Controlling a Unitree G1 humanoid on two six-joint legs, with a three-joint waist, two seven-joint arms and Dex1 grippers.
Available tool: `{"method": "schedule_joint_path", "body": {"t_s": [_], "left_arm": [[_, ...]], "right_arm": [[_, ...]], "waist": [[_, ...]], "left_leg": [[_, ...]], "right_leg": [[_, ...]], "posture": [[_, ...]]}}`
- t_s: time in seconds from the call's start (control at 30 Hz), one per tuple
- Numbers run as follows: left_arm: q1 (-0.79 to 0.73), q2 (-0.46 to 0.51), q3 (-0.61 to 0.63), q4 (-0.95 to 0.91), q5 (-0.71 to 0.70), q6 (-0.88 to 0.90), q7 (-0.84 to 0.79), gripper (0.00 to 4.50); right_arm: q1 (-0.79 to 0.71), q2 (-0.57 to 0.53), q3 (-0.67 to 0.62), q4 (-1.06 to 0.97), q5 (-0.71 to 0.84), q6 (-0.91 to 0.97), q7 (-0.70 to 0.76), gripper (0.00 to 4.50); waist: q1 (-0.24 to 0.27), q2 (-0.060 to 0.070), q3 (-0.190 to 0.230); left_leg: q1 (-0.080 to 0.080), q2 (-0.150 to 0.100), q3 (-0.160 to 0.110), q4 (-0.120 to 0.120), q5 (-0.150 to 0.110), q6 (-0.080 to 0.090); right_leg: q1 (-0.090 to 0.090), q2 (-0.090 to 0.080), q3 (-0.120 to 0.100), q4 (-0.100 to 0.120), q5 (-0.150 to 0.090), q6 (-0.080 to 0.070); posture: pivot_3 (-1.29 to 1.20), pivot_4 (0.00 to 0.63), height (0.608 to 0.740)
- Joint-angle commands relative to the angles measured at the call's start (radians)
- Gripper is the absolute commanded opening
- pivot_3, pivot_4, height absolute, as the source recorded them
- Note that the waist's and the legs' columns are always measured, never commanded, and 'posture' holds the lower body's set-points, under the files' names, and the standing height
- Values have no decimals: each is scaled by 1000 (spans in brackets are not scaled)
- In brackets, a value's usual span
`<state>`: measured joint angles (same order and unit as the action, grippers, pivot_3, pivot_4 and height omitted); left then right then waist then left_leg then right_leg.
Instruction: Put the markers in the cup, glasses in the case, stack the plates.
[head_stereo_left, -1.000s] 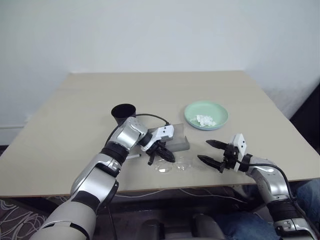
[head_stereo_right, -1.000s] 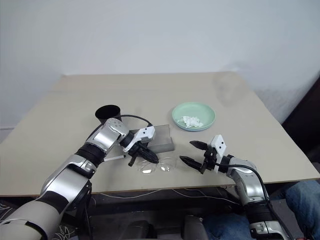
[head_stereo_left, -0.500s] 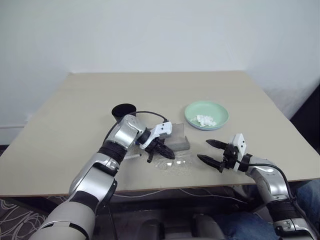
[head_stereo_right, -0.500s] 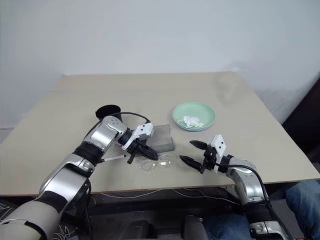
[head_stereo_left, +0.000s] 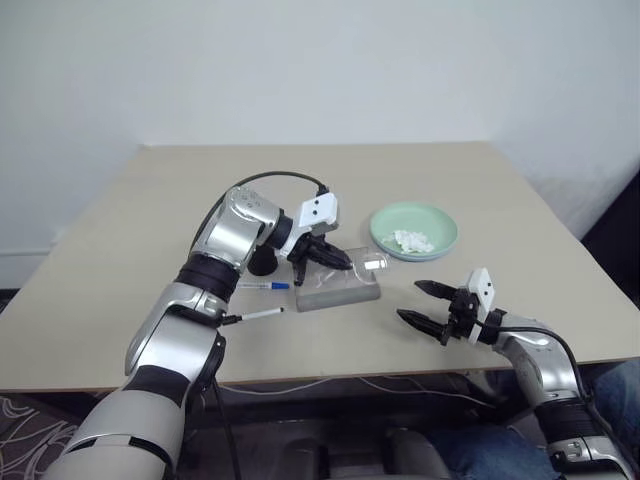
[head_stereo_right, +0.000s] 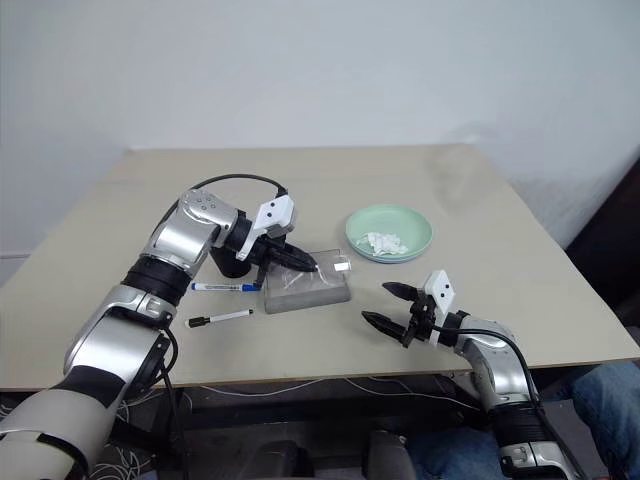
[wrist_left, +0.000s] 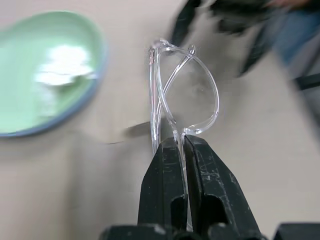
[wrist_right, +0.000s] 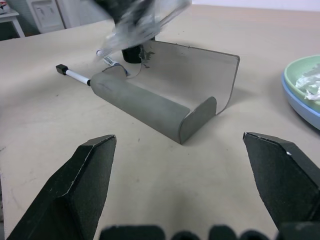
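My left gripper (head_stereo_left: 328, 258) is shut on the clear glasses (head_stereo_left: 366, 263) and holds them in the air just above the open grey case (head_stereo_left: 338, 291). In the left wrist view the fingers (wrist_left: 165, 165) pinch the glasses (wrist_left: 192, 92) at the frame's edge. The black cup (head_stereo_left: 262, 263) stands behind my left forearm, partly hidden. Two white markers lie left of the case, one with a blue cap (head_stereo_left: 265, 286) and one with a black tip (head_stereo_left: 250, 316). The mint green plate (head_stereo_left: 435, 222) rests on a light blue plate (wrist_right: 300, 104). My right gripper (head_stereo_left: 424, 305) is open near the front edge, empty.
A crumpled white tissue (head_stereo_left: 410, 240) lies in the green plate. The case's lid (wrist_right: 200, 67) stands up on its far side. A black cable (head_stereo_left: 272, 178) loops over my left arm. The table's front edge (head_stereo_left: 330, 377) is close below my right gripper.
My left gripper has lifted the glasses off the table near the front edge and carried them up and back over the case. The two markers now show. The right arm stayed still.
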<state>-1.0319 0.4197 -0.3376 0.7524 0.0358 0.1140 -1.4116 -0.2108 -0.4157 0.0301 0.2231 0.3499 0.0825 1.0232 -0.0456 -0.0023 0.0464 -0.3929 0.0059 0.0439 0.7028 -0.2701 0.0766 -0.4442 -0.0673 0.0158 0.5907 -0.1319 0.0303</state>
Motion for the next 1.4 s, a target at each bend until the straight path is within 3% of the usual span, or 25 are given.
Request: {"method": "schedule_joint_path", "body": {"t_s": [0.03, 0.33, 0.63, 1.07, 1.3, 1.4], "left_arm": [[-43, -11, -8, 67, 48, -96, 56, 30], [-65, -67, -59, 246, 181, -256, 184, 30], [-68, -87, -65, 314, 229, -291, 200, 30], [14, -53, -66, 173, 179, -100, -78, 30], [44, -51, -64, 125, 191, -85, -19, 30], [31, -60, -57, 138, 190, -96, 17, 682]], "right_arm": [[-24, 6, -3, -31, 3, -12, -3, 4412], [1, 21, 9, -61, 4, -8, -22, 4412], [15, 23, 14, -74, 6, -6, -38, 4412], [0, 30, 20, -57, -4, -17, -42, 4412], [-7, 36, 21, -48, -7, -23, -39, 4412], [-11, 38, 22, -43, -9, -25, -37, 4412]], "waist": [[1, 0, 0], [2, -1, 0], [1, -1, 0], [1, -1, 0], [1, -1, -1], [1, -1, 0]], "left_leg": [[0, 0, 0, 0, 0, 0], [-1, -1, 0, 0, 0, 0], [-1, -1, 0, 0, 0, 0], [0, 0, 0, 0, 0, 0], [0, 0, 0, 0, 0, 1], [0, 0, 0, 0, 0, 1]], "right_leg": [[0, 0, 0, 0, 0, 0], [0, -1, 0, 0, 1, 2], [0, 0, 0, 0, 1, 2], [0, 0, 0, 0, 1, 2], [0, 0, 0, 0, 1, 2], [0, 0, 0, 0, 1, 2]], "posture": [[0, 0, 721], [0, 0, 721], [0, 0, 721], [0, 0, 721], [0, 0, 721], [0, 0, 721]]}}
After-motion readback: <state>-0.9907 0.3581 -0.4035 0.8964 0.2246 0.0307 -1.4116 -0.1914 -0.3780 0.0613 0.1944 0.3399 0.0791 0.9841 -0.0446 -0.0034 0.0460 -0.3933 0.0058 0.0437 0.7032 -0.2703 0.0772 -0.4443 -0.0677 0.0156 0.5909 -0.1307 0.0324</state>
